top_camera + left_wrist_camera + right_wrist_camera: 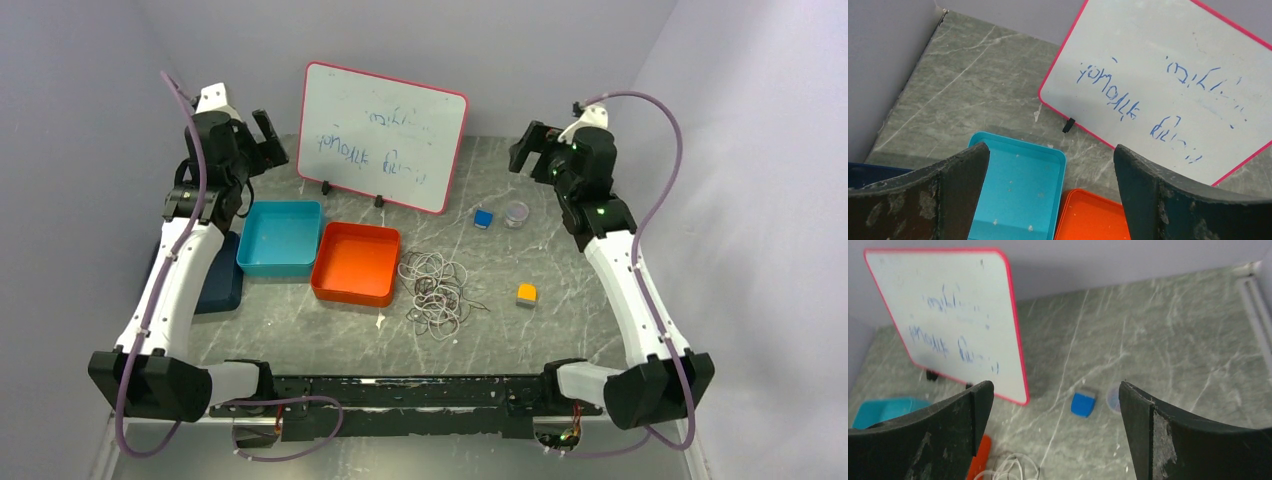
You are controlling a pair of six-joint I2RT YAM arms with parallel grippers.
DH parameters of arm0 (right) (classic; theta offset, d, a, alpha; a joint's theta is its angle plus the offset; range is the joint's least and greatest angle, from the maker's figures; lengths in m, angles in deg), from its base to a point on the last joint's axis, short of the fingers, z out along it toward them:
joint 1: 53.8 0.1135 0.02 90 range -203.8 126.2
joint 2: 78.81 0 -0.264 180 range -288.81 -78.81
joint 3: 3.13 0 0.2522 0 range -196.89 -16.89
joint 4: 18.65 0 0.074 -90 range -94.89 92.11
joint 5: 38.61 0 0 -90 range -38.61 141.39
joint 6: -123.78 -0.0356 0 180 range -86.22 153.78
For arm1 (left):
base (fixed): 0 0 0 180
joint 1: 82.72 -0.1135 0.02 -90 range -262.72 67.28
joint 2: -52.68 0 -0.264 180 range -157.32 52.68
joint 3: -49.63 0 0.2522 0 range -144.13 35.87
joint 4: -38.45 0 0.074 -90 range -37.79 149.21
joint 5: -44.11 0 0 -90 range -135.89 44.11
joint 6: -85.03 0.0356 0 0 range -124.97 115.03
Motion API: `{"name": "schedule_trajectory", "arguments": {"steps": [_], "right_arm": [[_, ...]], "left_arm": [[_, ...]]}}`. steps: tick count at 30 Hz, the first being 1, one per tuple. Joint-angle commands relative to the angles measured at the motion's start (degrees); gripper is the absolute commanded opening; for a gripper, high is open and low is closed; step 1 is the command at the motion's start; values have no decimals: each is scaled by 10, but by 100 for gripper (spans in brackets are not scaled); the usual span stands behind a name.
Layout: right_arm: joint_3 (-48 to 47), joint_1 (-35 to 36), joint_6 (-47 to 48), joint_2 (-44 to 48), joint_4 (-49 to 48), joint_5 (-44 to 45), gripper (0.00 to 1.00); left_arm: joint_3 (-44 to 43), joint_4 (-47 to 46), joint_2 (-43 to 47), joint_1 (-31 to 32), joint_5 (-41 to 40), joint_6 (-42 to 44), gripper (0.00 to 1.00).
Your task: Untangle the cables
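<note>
The cables (435, 290) lie as one loose nest of thin white, dark and reddish loops near the middle of the table (560, 330). They are just beside the orange tray (357, 262), which sits at their 9 o'clock. Expect them to be very light, soft and springy; a pulled loop will likely drag the whole nest along. You would do best to pinch a single outer loop at the nest's 12 o'clock rim and pin another strand with the second arm. Your left gripper (1050, 155) is raised at the table's 10 o'clock and your right gripper (1055, 390) at 2 o'clock. Both have their fingers spread wide, holding nothing, well apart from the cables.
</note>
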Motion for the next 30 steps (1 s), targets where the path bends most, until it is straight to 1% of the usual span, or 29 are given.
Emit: {"name": "schedule_trajectory", "arguments": {"steps": [1,4,8,10,14,17,22,25,30], "right_arm": [[-8,-1,12,-27,51,-95,100],[6,24,9,-48,65,-100,99],[26,96,10,-76,83,-44,99],[36,123,10,-94,95,-34,98],[74,148,5,-120,86,-51,89],[93,151,13,-143,76,-85,76],[110,152,21,-189,69,-102,56],[113,152,28,-212,74,-106,52],[119,152,35,-248,75,-129,48]], "left_arm": [[10,-3,2,5,0,9,100],[15,0,-8,4,8,-6,99],[27,1,-16,3,23,-16,99],[35,-5,-15,3,31,-16,99],[51,-18,-8,3,45,-7,99],[58,-24,-9,3,62,-2,99],[70,-34,-15,3,108,-10,94],[77,-38,-17,3,118,-19,93],[86,-44,-15,3,123,-21,92]]}}
